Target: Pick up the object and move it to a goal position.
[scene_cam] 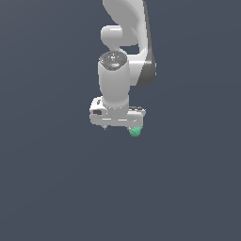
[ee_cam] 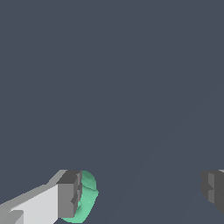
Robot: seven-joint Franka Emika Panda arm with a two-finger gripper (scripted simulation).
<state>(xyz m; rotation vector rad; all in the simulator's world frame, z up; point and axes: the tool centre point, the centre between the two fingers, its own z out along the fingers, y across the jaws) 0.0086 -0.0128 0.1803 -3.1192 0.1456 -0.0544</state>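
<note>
The object (scene_cam: 135,132), a tiny teal-green bumpy lump, sits just under the end of the white gripper hand on the exterior view's right. My gripper (scene_cam: 119,126) points straight down on the white arm, and its fingers are mostly hidden under the hand. In the wrist view the gripper (ee_cam: 142,192) is open wide. The object (ee_cam: 87,197) lies against the inner face of one dark grey fingertip (ee_cam: 69,194), partly hidden behind it. The other fingertip (ee_cam: 213,188) is far from it. The lump is not clamped between the two.
A plain dark blue-grey surface fills both views. The white arm's links (scene_cam: 127,42) rise above the gripper in the exterior view. No other object or marker shows.
</note>
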